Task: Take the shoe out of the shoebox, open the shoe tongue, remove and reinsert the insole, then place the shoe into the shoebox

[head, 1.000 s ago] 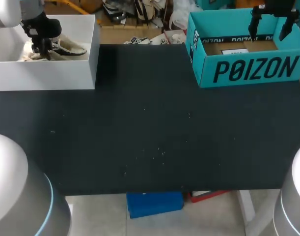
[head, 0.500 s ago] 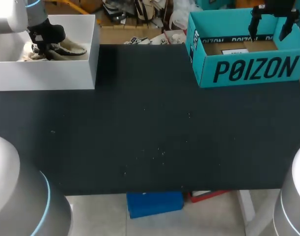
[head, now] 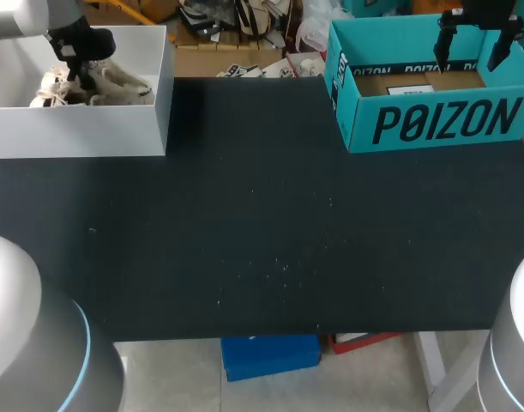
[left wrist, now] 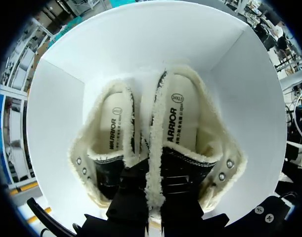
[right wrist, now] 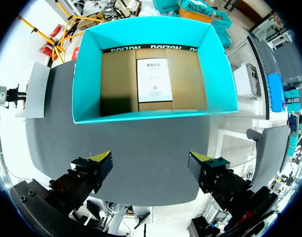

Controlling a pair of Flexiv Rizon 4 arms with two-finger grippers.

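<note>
One shoe [left wrist: 183, 118] and a second shoe [left wrist: 113, 136], both fleece-lined, lie side by side in the white shoebox [left wrist: 141, 39] at the table's [head: 262, 240] far left corner. The left gripper [head: 75, 62] is down at their adjoining collars and grips them. The right gripper [right wrist: 151, 165] hangs by the one teal box [right wrist: 86, 74], its fingers spread wide. One white label [right wrist: 151, 78] lies inside that box.
</note>
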